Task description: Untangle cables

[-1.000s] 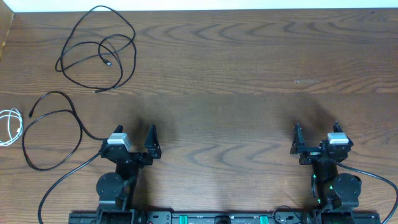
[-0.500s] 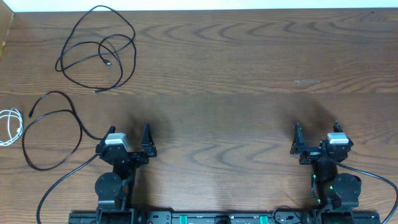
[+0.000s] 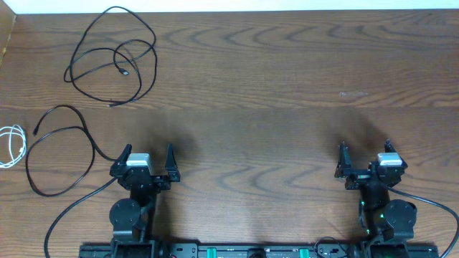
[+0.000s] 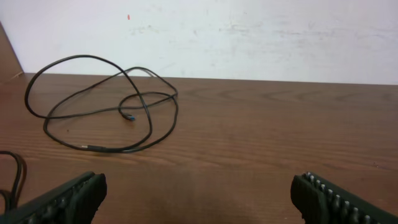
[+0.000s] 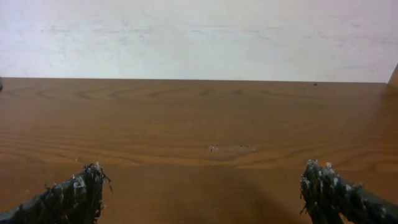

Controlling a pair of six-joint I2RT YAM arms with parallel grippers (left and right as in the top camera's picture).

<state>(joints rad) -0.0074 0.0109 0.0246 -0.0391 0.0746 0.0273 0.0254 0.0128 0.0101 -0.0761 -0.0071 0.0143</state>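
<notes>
From overhead, all three cables lie apart from one another on the left part of the wooden table point(image 3: 287, 72). One black cable point(image 3: 123, 70) is loosely looped near the far left corner. The second black cable point(image 3: 61, 107) sprawls in open curves nearer the robot. The white cable point(image 3: 20, 143) is a small coil at the left edge, partly cut off by the frame.

The left gripper point(image 3: 148, 147) is near the second black cable without touching it, its fingers spread and holding nothing. The right gripper point(image 3: 365, 145) is far over on the right, well apart from every cable, also spread and empty.

The left wrist view shows only the far black cable, its small plug point(image 4: 129, 117) lying inside the loop, plus a dark strand at the left edge; the white coil is out of frame. The right wrist view shows no cable, only bare wood with a pale scuff point(image 5: 230, 148) between its open fingertips point(image 5: 90, 180)
</notes>
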